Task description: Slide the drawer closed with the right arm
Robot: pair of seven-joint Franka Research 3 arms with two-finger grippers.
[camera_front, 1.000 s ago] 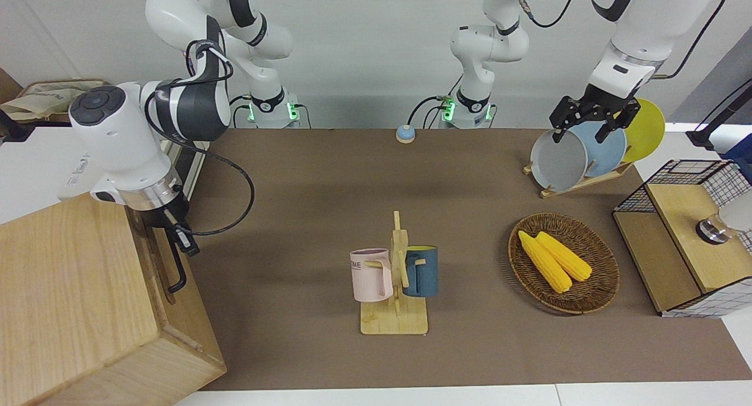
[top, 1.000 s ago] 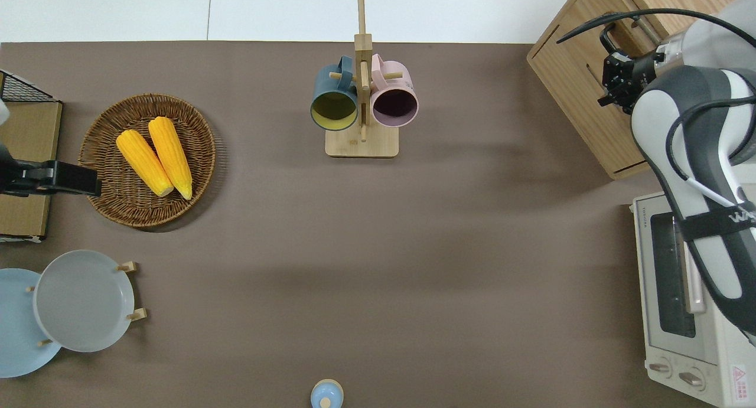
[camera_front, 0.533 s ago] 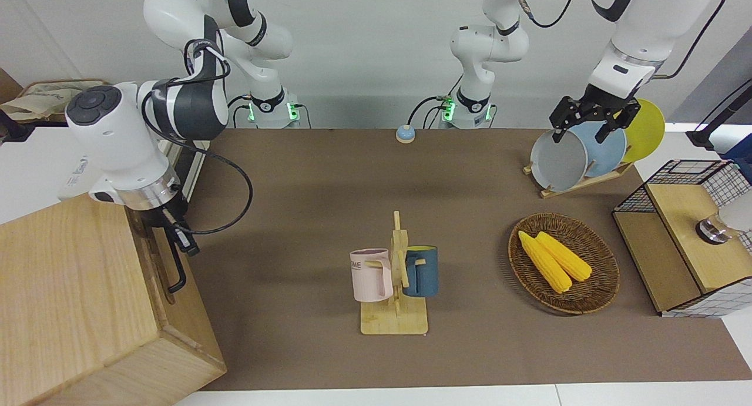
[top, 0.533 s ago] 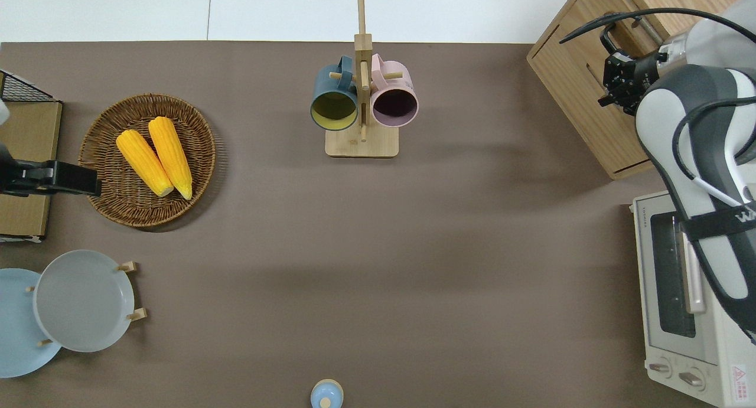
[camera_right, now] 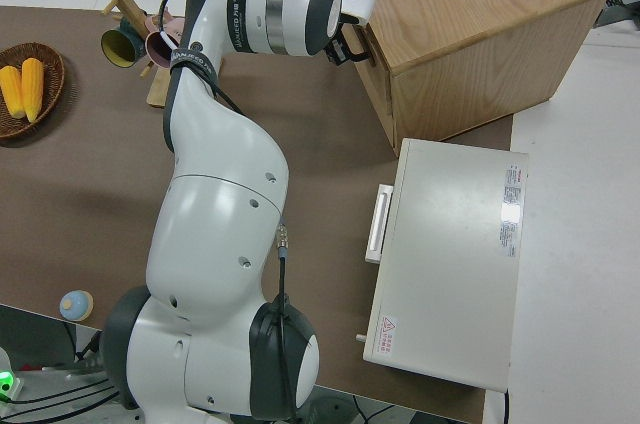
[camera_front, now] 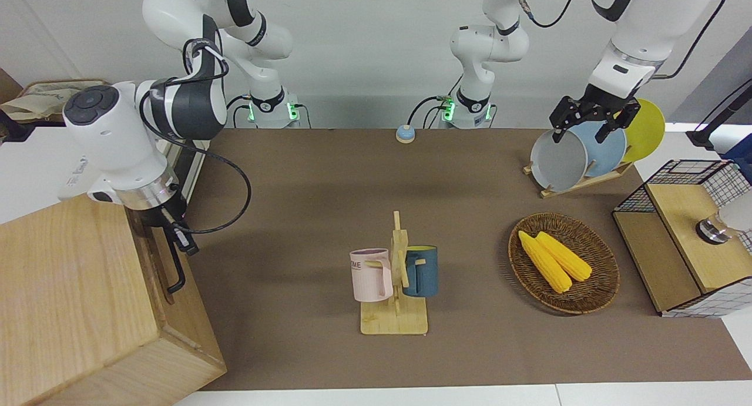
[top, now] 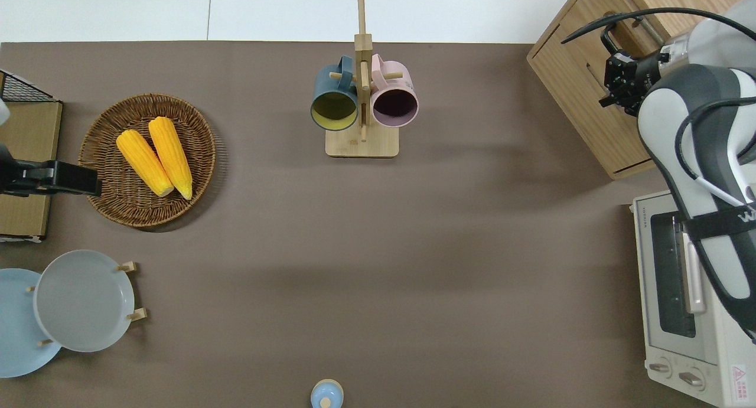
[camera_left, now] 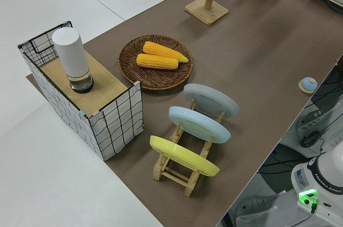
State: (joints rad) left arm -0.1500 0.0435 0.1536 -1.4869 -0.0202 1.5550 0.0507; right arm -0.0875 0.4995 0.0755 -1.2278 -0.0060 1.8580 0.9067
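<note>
Pressing against the black bar handle (camera_front: 176, 264) of the drawer (camera_front: 160, 259), the right gripper (camera_front: 177, 232) is sitting at the front of the pale-wood cabinet (camera_front: 70, 300), at the right arm's end of the table (camera_front: 305, 183). Whether its fingers are spread or clenched cannot be told. The drawer is lying almost flush with the cabinet face, its handle running down just below the gripper in the front view. Toward the table's middle, a mug rack (camera_front: 395, 288) is standing with a pink mug (camera_front: 371, 275) and a blue mug (camera_front: 422, 271). The left arm is parked.
</note>
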